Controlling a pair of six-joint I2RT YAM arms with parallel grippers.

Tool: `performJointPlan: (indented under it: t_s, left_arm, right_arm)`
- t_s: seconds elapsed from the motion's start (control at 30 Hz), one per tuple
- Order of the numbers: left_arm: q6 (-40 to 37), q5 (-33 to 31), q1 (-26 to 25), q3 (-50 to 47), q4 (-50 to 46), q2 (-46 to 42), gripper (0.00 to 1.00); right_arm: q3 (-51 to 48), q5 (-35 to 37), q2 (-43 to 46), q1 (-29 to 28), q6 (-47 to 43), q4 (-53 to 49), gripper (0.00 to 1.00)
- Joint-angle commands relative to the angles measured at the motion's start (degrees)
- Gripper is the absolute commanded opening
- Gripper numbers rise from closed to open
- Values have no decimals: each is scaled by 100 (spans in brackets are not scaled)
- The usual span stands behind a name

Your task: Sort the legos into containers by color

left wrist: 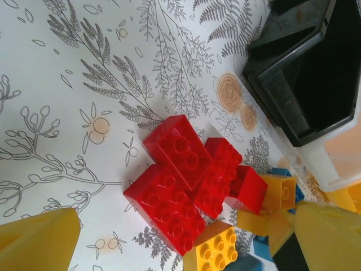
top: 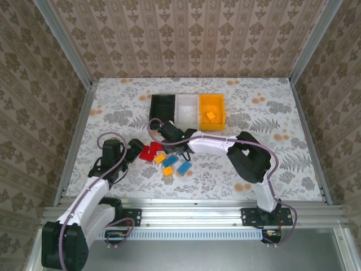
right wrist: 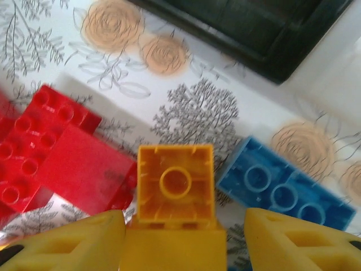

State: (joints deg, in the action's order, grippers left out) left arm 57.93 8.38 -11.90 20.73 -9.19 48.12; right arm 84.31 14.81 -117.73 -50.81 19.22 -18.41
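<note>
Red, blue and orange-yellow legos lie bunched on the table: red bricks [top: 150, 151], blue bricks [top: 184, 167] and orange-yellow ones [top: 160, 158]. The black bin [top: 163, 106], white bin [top: 187, 108] and orange-yellow bin [top: 212, 107] stand in a row behind them. An orange-yellow brick [top: 210, 115] lies in the orange-yellow bin. My left gripper [left wrist: 183, 240] is open above several red bricks [left wrist: 175, 192] and a yellow brick [left wrist: 217, 248]. My right gripper [right wrist: 183, 243] is open, its fingers either side of an orange-yellow brick [right wrist: 176, 183] lying hollow side up.
Red bricks [right wrist: 51, 152] lie left of the straddled brick and a blue brick [right wrist: 282, 189] lies to its right. The black bin [right wrist: 254, 28] is just beyond. Metal frame rails [top: 73, 147] border the table on both sides.
</note>
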Motion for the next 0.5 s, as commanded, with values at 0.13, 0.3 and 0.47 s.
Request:
performJointPlan:
  t_s: [0.13,0.3,0.47]
  left_arm:
    - [25,234,17,-52,121,-34,99]
    - [8,252,21,-18,78,-68,99]
    - [-11,252,18,1,-8,-166,99]
  right_arm:
    - [314,263,-115,33,-284,-268,58]
    - [451,-20,-395,193,-264,-294,53]
    - [715,-224,-701,220,-468,-355,53]
